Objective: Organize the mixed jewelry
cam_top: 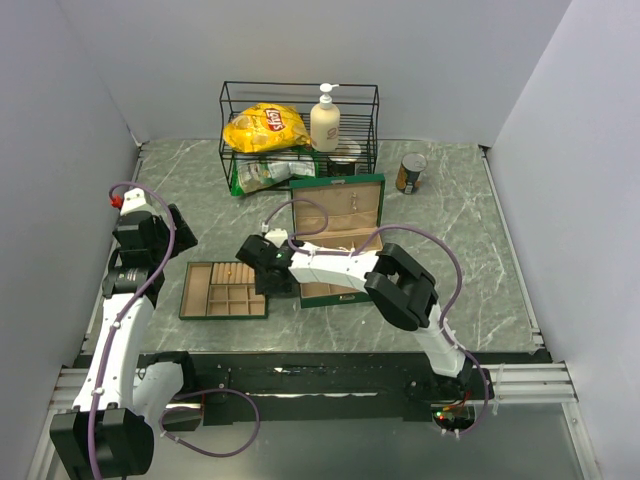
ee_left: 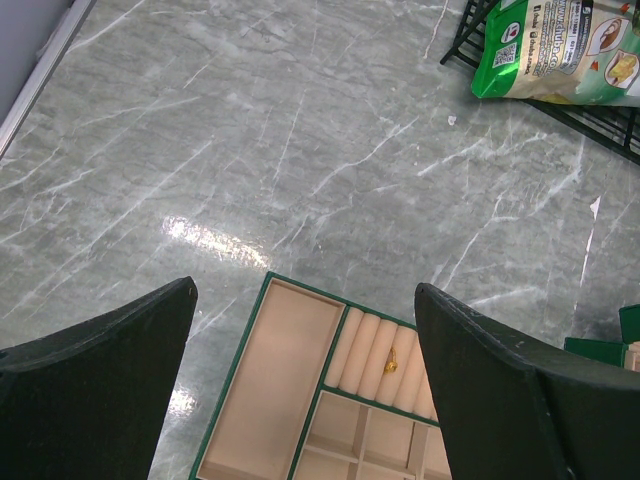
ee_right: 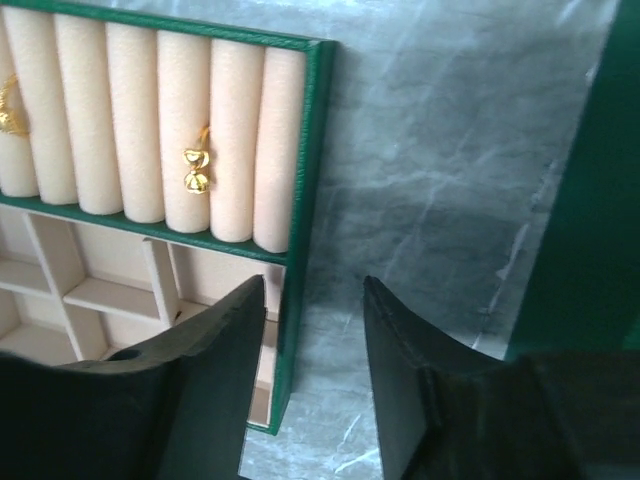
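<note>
A flat green tray [cam_top: 196,303] with tan compartments lies at the front left. A small gold ring [ee_left: 391,364] sits in its cushion rolls. The right wrist view shows a gold piece [ee_right: 197,172] between rolls and another gold piece [ee_right: 8,115] at the left edge. My right gripper [ee_right: 313,290] is open and empty, straddling the tray's right rim [ee_right: 305,180]; it also shows in the top view [cam_top: 262,270]. My left gripper [ee_left: 305,300] is open and empty, high above the tray's far-left end [ee_left: 280,390]. No silvery bangles are in view.
An open green jewelry box [cam_top: 337,212] stands right of the tray, its wall close to my right gripper [ee_right: 590,200]. At the back a wire rack [cam_top: 298,95] holds a yellow chip bag [cam_top: 265,127], a soap bottle [cam_top: 325,120] and a green bag [ee_left: 560,50]. A can [cam_top: 410,173] stands beside it.
</note>
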Robot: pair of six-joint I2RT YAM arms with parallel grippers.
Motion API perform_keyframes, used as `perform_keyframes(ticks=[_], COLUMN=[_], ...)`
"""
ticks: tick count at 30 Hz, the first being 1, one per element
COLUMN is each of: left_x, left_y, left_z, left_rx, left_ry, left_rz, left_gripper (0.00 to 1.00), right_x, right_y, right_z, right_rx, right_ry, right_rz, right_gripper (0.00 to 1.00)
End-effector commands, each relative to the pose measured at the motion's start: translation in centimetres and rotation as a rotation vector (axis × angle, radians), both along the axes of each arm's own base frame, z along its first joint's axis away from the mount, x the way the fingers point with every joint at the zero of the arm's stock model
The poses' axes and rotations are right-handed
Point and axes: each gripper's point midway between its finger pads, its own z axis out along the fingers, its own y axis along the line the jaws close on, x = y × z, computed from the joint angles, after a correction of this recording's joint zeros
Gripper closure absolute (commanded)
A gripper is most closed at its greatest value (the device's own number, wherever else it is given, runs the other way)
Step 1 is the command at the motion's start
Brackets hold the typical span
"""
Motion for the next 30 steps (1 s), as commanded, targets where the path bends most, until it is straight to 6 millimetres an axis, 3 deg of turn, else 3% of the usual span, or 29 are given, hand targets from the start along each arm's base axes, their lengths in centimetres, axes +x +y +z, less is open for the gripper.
perform_keyframes(ticks=[1,16,30], left_x=[0.6,0.6,0.6], left_y=[0.0,0.0,0.0], left_z=[2.2,2.2,2.2], left_rx=[-0.003,-0.004,-0.005], left_ry=[-0.068,-0.068,-0.065], left_rz=[-0.003,-0.002,-0.004], left_gripper=[0.04,0.04,0.04], right_x=[0.8,0.2,0.3], right_y=[-0.2,-0.3,0.0], right_z=[-0.3,-1.9,-1.6], right_rx=[-0.044,-0.110,-0.102], right_ry=[-0.019,0.007,-0.010], right_rz=[-0.042,-0.020,0.006], right_gripper=[0.51,0.61,0.68])
